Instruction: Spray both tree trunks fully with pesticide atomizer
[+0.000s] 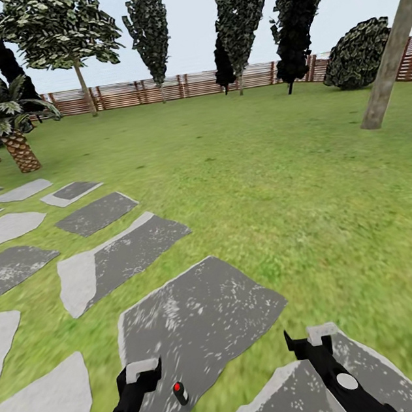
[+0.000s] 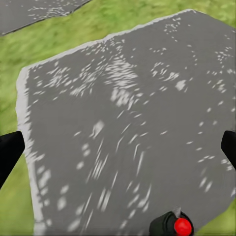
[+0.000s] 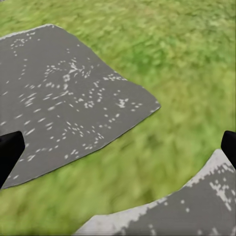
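While both grippers' fingers hang open, the pesticide atomizer (image 1: 180,393) stands on a stepping stone (image 1: 204,325) beside the left gripper (image 1: 142,371).

Near stepping stone (image 1: 195,313) dark grey flecked white; atomizer (image 1: 180,393) black with a red spot; lawn (image 1: 308,184) green; far fence (image 1: 149,90) brown slats

Both black arms reach forward and low; the left gripper (image 1: 140,372) and right gripper (image 1: 310,338) hang with fingers spread, holding nothing.
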Available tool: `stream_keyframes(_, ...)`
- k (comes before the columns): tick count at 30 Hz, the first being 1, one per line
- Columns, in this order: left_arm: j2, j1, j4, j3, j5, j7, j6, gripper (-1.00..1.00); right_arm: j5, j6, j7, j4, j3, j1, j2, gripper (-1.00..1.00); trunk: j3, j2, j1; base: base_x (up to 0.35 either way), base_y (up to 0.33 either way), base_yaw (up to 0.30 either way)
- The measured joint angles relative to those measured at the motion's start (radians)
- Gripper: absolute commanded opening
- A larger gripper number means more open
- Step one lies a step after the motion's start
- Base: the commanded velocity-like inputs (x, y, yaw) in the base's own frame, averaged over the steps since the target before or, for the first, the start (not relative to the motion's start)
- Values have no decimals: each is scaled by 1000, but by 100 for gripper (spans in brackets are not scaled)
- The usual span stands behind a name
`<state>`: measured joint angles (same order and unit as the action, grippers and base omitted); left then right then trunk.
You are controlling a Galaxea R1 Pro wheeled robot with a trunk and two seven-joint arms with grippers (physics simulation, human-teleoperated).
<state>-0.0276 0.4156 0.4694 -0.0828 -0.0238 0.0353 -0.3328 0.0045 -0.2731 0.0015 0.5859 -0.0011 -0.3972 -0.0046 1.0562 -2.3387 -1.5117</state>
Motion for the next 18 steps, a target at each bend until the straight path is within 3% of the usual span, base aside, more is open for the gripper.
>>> stream_keyframes(18,0,0,0,1,0,0,0,100,0,0,0,0,1,0,0,100,85,-126,-69,0,0,63)
